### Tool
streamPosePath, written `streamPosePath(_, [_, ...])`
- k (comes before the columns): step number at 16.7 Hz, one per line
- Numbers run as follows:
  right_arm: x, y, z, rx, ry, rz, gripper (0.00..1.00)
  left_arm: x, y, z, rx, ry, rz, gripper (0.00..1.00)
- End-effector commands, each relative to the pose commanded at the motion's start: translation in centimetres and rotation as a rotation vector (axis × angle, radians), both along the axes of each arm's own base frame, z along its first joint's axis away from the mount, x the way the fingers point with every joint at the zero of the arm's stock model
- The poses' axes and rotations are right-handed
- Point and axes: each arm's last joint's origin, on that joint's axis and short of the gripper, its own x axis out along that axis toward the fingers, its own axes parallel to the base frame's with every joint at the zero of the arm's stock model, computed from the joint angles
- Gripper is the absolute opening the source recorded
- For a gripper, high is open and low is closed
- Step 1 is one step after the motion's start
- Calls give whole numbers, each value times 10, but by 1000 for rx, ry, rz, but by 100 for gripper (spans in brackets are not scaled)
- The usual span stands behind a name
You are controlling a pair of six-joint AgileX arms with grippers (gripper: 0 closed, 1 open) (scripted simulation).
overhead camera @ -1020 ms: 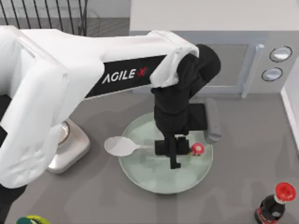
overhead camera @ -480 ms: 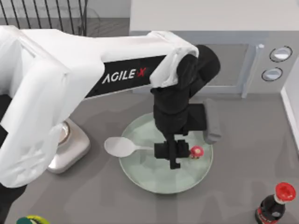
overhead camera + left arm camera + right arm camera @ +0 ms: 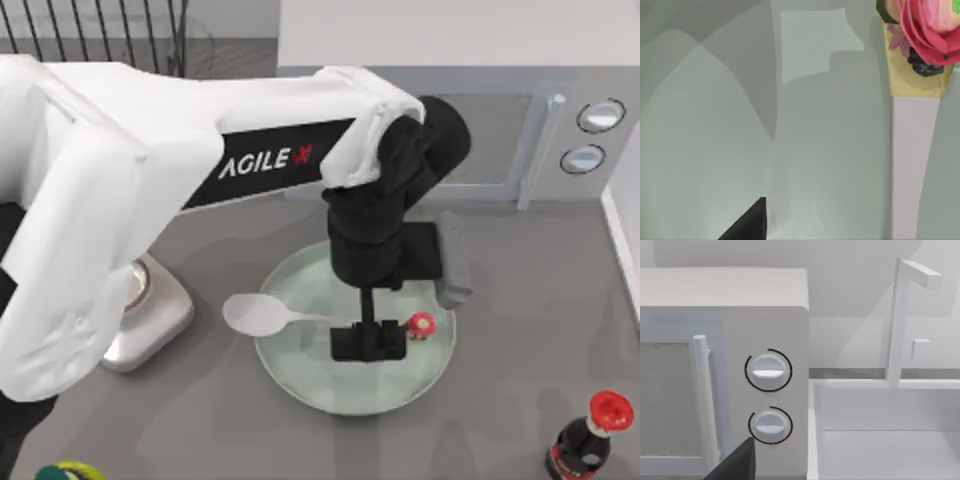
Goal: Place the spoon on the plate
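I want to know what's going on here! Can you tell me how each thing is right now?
spoon: lying flat, handle over the plate, bowl past the plate's left rim
plate: flat on the table
left gripper: open, astride the spoon's handle
cola bottle: upright, red cap on
microwave: door shut
kitchen scale: nothing on it

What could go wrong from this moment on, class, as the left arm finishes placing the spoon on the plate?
1. The spoon lies with its bowl overhanging the plate's left rim, so it might tip or slide off.
2. The left gripper sits low over the handle beside the red flower; lifting carelessly could drag the spoon.
3. The scale stands close to the spoon's bowl.
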Motion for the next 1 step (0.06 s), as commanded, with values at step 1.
streamPosePath(1, [0,0,0,0,0,0,100,0,0,0,0,0,0,100])
